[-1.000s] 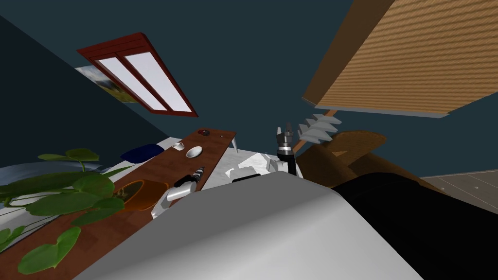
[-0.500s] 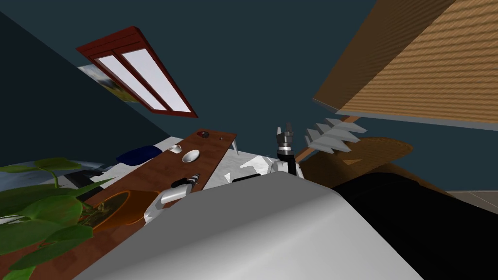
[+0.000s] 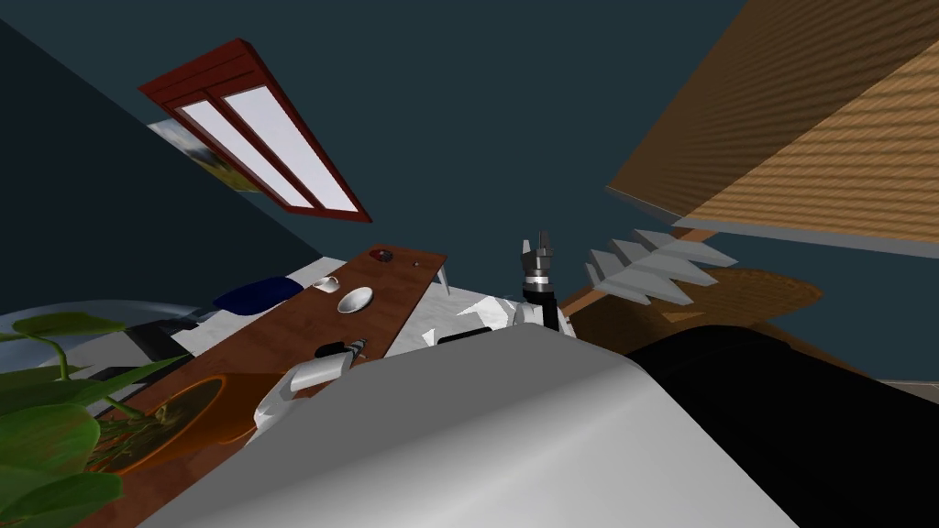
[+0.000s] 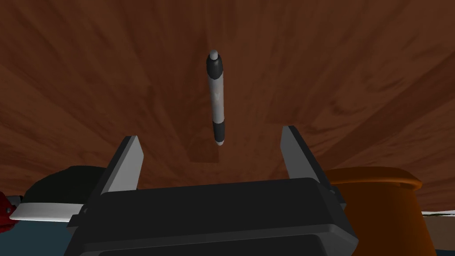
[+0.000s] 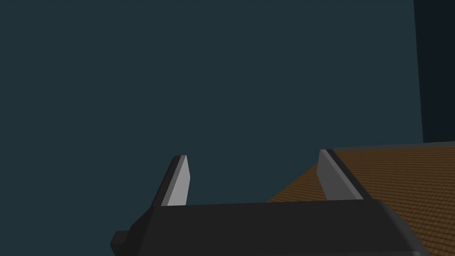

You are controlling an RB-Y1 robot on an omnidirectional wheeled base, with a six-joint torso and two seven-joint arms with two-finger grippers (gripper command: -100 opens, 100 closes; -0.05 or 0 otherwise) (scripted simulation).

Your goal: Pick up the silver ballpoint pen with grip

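Note:
The pen (image 4: 216, 95) is slim and silver with black bands at both ends. It lies flat on the reddish-brown wooden table (image 4: 337, 66), pointing away from my left gripper (image 4: 211, 133). That gripper hovers over the table with its fingers open, and the pen's near end sits between the fingertips, a little beyond them. In the head view my left gripper (image 3: 356, 346) is low over the table (image 3: 275, 335) near my chest. My right gripper (image 3: 541, 246) is held up in front of the dark wall, open and empty (image 5: 253, 166).
An orange plant pot (image 4: 377, 200) stands close beside the left gripper, and its green leaves (image 3: 46, 449) spread at lower left. A black object (image 4: 57, 182) lies on the gripper's other side. Farther along the table sit a white bowl (image 3: 356, 298) and a small white cup (image 3: 324, 282).
The whole head view has swung, so I have moved: the plant slid down and to the left. My left gripper has drawn back a little along the table toward me. The right arm holds still.

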